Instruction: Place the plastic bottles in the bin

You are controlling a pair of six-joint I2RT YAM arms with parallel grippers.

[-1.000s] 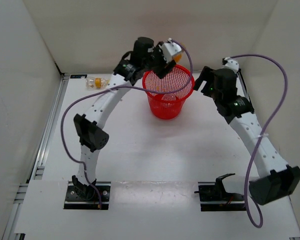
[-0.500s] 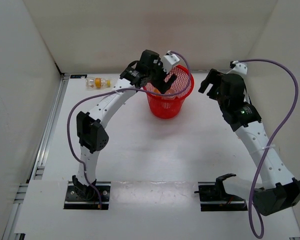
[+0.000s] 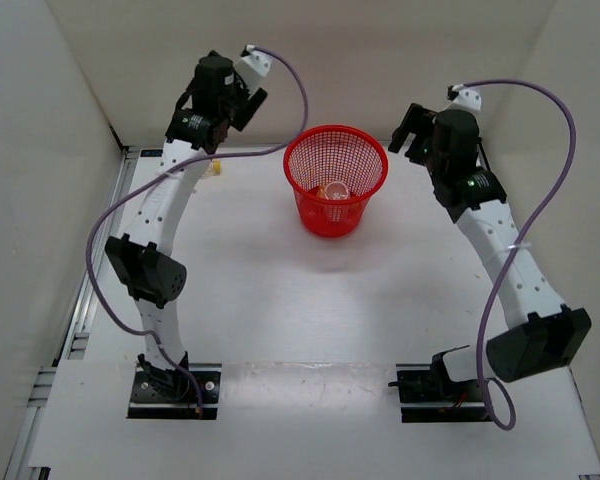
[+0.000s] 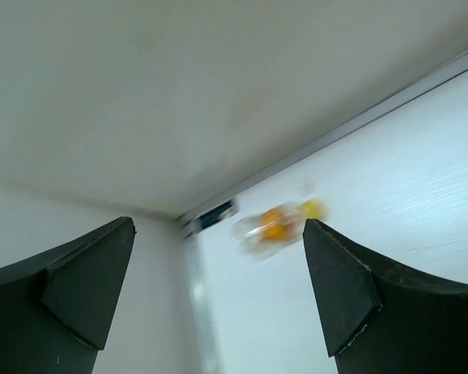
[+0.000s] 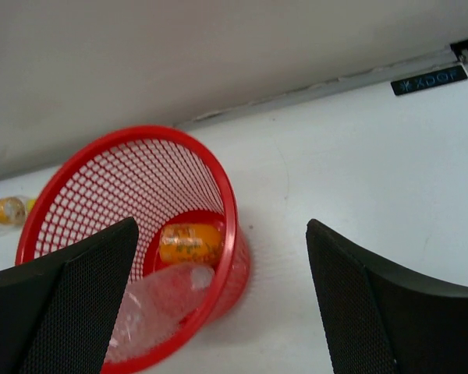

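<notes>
The red mesh bin [image 3: 336, 160] stands at the back middle of the table. Inside it lie a stubby orange bottle [image 5: 189, 241] and a slim clear bottle [image 5: 160, 300]. A clear bottle with an orange cap [image 4: 277, 222] lies on the table near the back left corner, blurred in the left wrist view and mostly hidden under the left arm from above. My left gripper [image 4: 218, 288] hangs open and empty above and short of that bottle. Just right of the bin, my right gripper [image 5: 218, 257] is open and empty, facing the bin's rim [image 5: 132, 140].
White walls close the table in at the back and both sides. A metal rail [image 3: 100, 250] runs along the left edge. Purple cables loop off both arms.
The left gripper opened over the bin and let the orange bottle fall in. The left arm then swung left toward the back corner. The right arm shifted only slightly.
</notes>
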